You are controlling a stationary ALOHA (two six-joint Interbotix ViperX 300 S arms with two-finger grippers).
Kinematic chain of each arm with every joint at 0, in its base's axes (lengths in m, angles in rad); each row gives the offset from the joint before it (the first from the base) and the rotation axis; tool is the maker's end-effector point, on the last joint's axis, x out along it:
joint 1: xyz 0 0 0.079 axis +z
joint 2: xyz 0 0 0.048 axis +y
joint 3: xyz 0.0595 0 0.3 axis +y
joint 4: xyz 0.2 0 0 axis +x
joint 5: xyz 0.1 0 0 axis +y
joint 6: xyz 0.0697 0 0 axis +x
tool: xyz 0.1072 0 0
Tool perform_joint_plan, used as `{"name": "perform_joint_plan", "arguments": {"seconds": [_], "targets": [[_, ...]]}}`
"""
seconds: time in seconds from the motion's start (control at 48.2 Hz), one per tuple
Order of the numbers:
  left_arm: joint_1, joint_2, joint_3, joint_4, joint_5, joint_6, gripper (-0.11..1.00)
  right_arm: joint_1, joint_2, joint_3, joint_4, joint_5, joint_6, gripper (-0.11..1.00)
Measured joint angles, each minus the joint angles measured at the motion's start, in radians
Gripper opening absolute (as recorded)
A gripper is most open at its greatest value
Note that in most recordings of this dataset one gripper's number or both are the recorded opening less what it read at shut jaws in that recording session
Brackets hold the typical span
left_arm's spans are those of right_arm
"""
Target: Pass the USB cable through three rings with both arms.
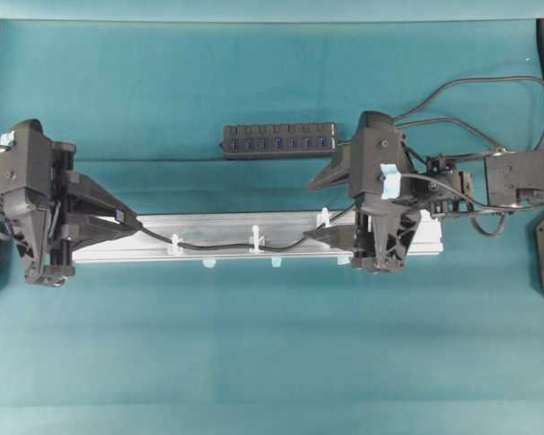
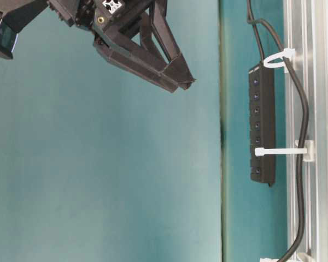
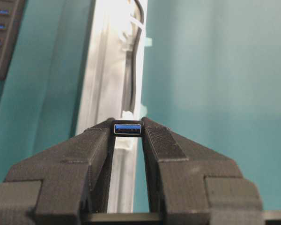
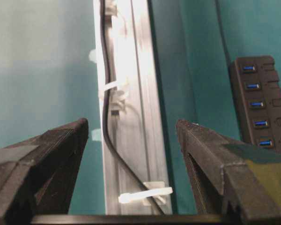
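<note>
The left gripper [image 3: 127, 129] is clamped on the cable's [image 1: 208, 243] plug [image 3: 127, 128] at the rail's [image 1: 218, 222] nine o'clock end. From there, the cable runs toward three o'clock through the rings [image 1: 256, 239]. The right gripper [image 4: 131, 129] hangs unclenched above it.

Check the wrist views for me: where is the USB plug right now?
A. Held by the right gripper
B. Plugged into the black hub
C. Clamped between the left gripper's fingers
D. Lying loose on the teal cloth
C. The left wrist view shows the USB plug, blue insert facing the camera, pinched in the left gripper, while the right gripper stands open over the rail with nothing between its fingers.
</note>
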Motion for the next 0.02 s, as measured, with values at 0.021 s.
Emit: {"name": "perform_joint_plan", "arguments": {"seconds": [0.021], "targets": [[0.0,0.0,-0.002,0.0,-0.002,0.0,0.22,0.0,0.0,0.0,-0.002,0.002,0.0,0.39]]}}
